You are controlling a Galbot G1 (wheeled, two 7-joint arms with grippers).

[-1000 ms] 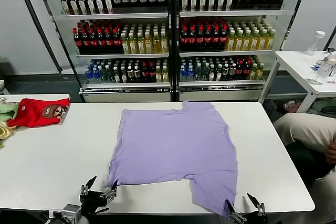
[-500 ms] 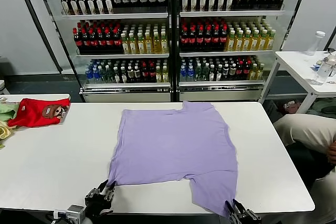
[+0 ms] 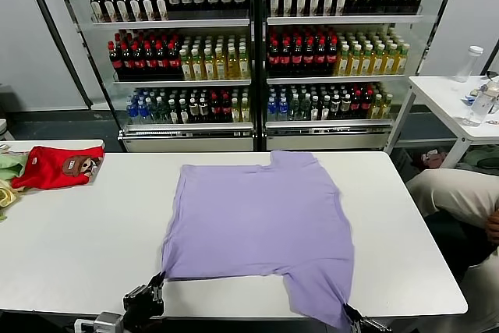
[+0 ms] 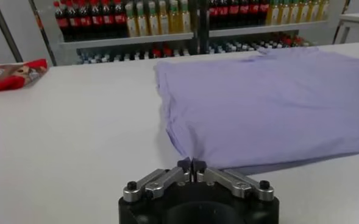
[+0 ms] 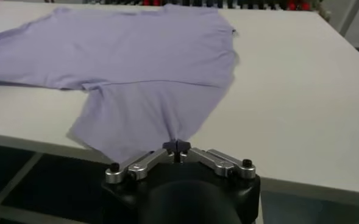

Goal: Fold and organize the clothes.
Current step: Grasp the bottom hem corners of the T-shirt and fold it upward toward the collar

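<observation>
T-shirt (image 3: 261,220), lavender, spread flat and plain side up across the middle of the white table (image 3: 70,247), with one part hanging toward the near edge on the right. Pinched at two near points: left gripper (image 3: 153,292) clamped tight on the near left corner of the cloth, right gripper (image 3: 348,319) clamped tight on the tip of the part at the near right. Confirmed in both wrist views: left gripper (image 4: 191,169) with jaws fully together and fabric drawn to a point between them, right gripper (image 5: 177,148) likewise, cloth puckering into the closed tips.

Judged to be the start of a fold: near edge to be lifted and carried away toward the far edge by the drinks cooler (image 3: 257,44).

To do it well:
- Raise both arms together, level, so the near edge stays straight and no diagonal crease forms.
- Lift only enough to clear the layer beneath; too high risks dragging the whole shirt off its spot.
- Keep gentle tension between the two pinch points, no stretching.
- Watch the right side, set nearer than the left; uneven grips could lay the fold askew.
- Lay down flat before letting go.

Red garment (image 3: 56,167) at the far left, well apart, no obstacle.
</observation>
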